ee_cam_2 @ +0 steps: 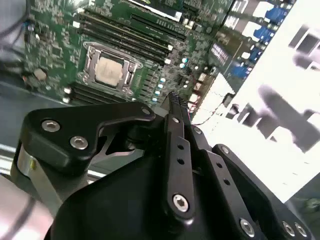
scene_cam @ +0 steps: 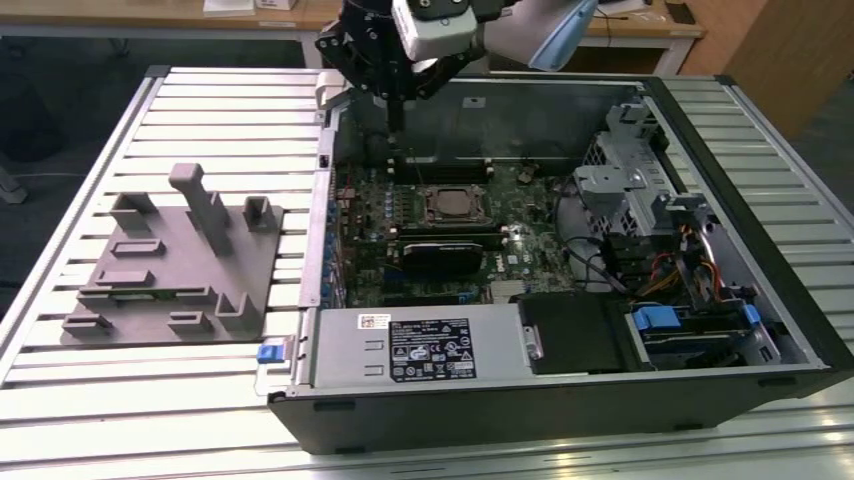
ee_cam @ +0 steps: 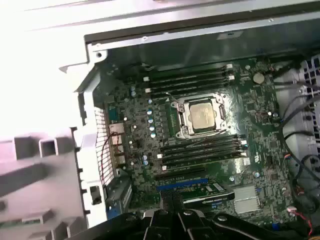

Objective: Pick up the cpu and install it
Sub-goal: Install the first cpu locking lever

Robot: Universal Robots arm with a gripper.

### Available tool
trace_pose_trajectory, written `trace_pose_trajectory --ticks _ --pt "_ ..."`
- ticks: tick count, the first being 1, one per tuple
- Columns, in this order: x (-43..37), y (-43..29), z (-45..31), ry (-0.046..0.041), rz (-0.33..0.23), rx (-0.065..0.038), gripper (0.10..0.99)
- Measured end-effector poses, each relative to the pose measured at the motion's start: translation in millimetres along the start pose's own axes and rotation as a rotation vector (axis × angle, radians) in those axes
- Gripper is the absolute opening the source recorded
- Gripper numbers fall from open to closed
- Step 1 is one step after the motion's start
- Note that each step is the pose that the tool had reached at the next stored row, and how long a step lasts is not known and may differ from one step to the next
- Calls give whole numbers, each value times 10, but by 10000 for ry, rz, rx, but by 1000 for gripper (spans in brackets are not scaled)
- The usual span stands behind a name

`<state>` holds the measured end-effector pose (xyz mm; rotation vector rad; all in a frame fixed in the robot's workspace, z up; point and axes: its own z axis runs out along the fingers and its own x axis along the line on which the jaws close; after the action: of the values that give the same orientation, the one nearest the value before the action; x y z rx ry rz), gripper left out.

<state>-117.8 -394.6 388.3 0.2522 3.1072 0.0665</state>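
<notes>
Slatted metal makes up the bench (scene_cam: 160, 400) in the exterior view, and an open computer case (scene_cam: 561, 400) lies flat on it. On the exterior view's left, a grey holder block (scene_cam: 174, 265) sits just beside the case. Inside the case is the green board (scene_cam: 454, 240). The cpu (scene_cam: 454, 203) sits in its socket (scene_cam: 424, 205) on that board. The gripper (scene_cam: 396, 125) hangs above the far edge of the case, up away from the cpu, and it holds nothing.

In the second wrist view, the gripper's two black fingers (ee_cam_2: 175, 107) are pressed together with nothing between them. The pale cpu (ee_cam_2: 109, 69) lies flat inside the metal socket frame (ee_cam_2: 89, 62), beyond the fingertips and not touching them.

In the first wrist view, the cpu (ee_cam: 203, 114) rests in the socket (ee_cam: 182, 117), between rows of long black slots (ee_cam: 200, 152). The holder block (ee_cam: 35, 170) shows blurry outside the case wall.
</notes>
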Motion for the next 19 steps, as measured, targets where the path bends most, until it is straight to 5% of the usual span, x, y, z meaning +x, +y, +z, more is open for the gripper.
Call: trace_pose_trajectory --ticks 1,2,19 --pt "28 -40 -45 -5 -736 -16 106" --pt "32 -47 -53 -6 -862 -19 106" --pt "43 -3 -3 -7 -862 -13 106"
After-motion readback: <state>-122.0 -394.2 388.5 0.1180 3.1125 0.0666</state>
